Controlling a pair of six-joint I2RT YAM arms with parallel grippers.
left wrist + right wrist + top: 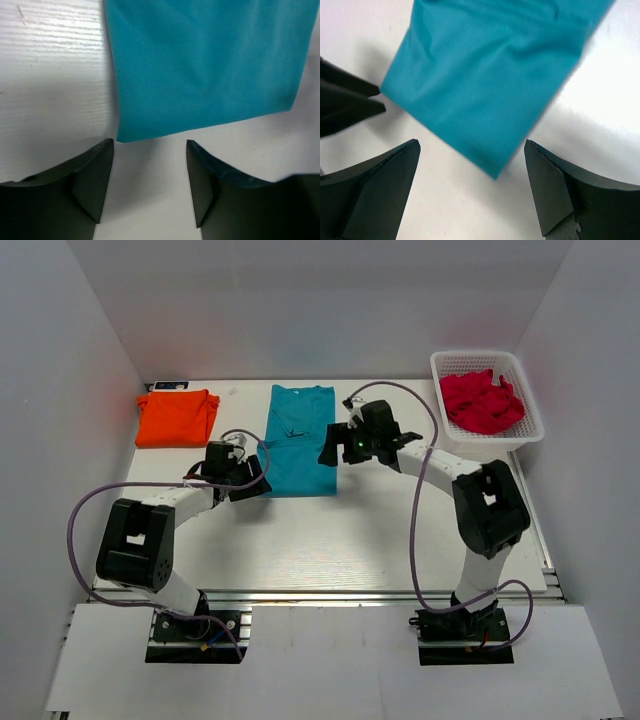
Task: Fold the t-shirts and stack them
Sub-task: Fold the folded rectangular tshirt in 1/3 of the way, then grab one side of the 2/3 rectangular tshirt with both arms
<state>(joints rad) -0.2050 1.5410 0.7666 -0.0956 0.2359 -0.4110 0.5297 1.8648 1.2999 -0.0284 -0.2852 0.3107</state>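
Observation:
A teal t-shirt (300, 440) lies folded into a long strip on the table, collar at the far end. A folded orange t-shirt (177, 417) lies at the far left. My left gripper (258, 480) is open and empty at the teal shirt's near left corner; in the left wrist view that corner (122, 135) sits just ahead of the gripper (150, 150). My right gripper (328, 452) is open and empty at the shirt's right edge; in the right wrist view the near right corner (495, 172) lies between its spread fingers, with the gripper (472, 147) above it.
A white basket (530, 430) at the far right holds crumpled red shirts (482, 402). White walls enclose the table on the left, back and right. The left gripper's fingers (350, 102) show at the left edge of the right wrist view.

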